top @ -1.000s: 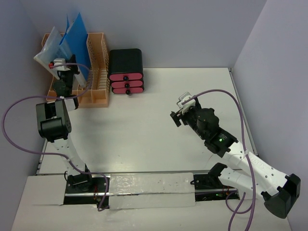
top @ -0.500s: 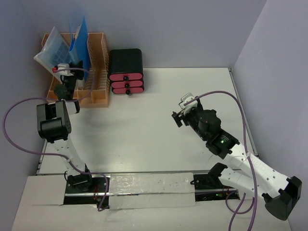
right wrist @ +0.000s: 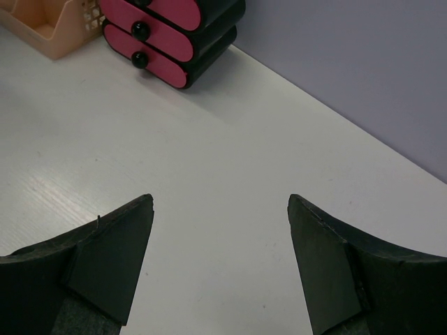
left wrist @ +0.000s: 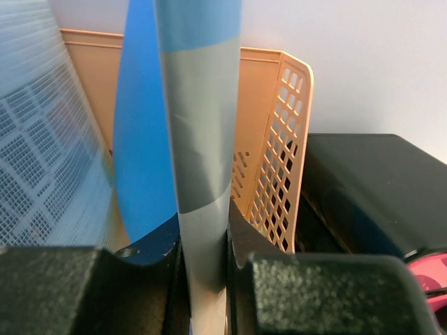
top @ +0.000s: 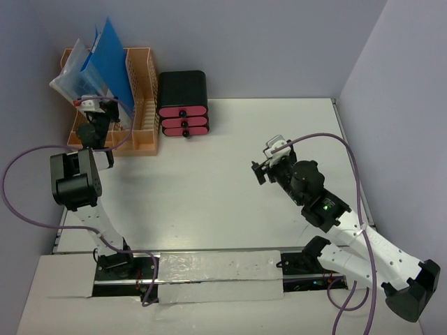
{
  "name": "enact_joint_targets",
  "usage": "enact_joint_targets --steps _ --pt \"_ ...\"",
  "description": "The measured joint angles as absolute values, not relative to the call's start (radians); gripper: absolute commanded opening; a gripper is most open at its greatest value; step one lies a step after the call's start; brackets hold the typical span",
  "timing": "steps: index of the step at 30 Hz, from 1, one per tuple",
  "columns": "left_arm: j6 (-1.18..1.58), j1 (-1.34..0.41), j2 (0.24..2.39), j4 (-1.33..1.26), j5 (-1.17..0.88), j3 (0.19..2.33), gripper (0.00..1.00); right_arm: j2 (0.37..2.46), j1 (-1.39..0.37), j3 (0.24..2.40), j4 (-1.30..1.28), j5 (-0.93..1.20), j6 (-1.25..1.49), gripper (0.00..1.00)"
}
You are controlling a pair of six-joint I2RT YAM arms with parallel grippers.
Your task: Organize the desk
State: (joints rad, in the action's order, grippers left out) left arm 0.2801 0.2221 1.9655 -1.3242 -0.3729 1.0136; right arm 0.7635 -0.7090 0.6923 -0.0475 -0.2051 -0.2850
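Top cam looks down on whole desk; wrist cams close, low; all share black drawer box

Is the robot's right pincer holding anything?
No, the right pincer stands wide open, with only the bare white desk showing in its gap.

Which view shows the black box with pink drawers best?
Top external: the whole drawer box shows, all three pink fronts. The right wrist view crops the drawer box at the upper edge; the left wrist view catches only its black side and a sliver of pink.
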Motion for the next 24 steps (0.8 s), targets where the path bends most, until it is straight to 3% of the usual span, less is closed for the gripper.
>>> enact_joint_targets --steps 24 --pt "0.253 0.300 1.781 -1.279 -0.460 0.906 0.00 0.725 -0.709 0.678 -0.068 -0.200 -0.277 0.84"
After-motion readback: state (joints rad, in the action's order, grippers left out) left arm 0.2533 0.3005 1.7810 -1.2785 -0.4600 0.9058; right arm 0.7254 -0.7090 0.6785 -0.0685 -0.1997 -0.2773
